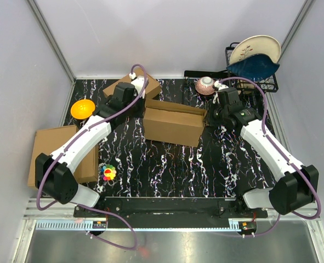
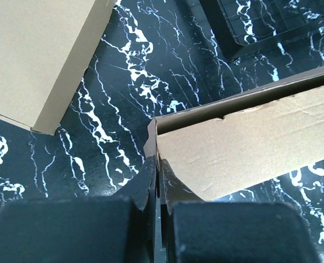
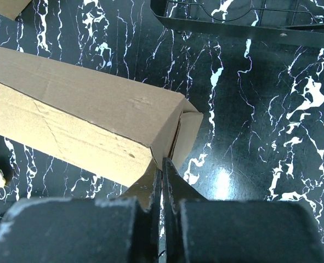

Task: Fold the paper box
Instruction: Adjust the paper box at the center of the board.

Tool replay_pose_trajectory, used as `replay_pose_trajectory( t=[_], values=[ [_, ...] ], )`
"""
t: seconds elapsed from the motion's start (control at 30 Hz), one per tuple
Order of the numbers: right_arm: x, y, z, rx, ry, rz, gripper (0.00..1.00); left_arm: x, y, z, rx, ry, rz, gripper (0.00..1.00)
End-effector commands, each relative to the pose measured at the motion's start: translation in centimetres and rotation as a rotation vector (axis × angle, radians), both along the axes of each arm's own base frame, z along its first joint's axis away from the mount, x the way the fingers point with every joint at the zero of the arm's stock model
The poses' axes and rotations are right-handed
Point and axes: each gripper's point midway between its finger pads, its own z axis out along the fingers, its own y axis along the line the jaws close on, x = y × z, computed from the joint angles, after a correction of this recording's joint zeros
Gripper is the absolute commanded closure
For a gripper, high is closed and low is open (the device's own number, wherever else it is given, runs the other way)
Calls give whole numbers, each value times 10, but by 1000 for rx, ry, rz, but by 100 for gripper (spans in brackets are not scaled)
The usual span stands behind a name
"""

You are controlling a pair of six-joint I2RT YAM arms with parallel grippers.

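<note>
Left claw (image 2: pixel 157 167) and right claw (image 3: pixel 163 166) both pinched shut, tips at opposite end corners of the paper box (image 1: pixel 171 126) (walls standing up).

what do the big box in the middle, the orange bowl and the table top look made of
The paper box: brown corrugated cardboard, matte, with faint ribbing and raw cut edges. The orange bowl: probably plastic, smooth, evenly bright. The table top: black marble-look surface with white veins, glossy with glare; stone or printed laminate, cannot tell.
</note>
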Motion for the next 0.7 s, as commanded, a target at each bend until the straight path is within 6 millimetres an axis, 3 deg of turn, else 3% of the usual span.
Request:
replay_pose_trajectory(
  t=[0.0, 0.67],
  values=[
    [-18, 4, -19, -38, 98, 39, 100, -7, -31, 38, -175, -12, -73, 100],
    [-18, 5, -22, -67, 103, 44, 100, -6, -23, 37, -412, 95, -5, 100]
  ],
)
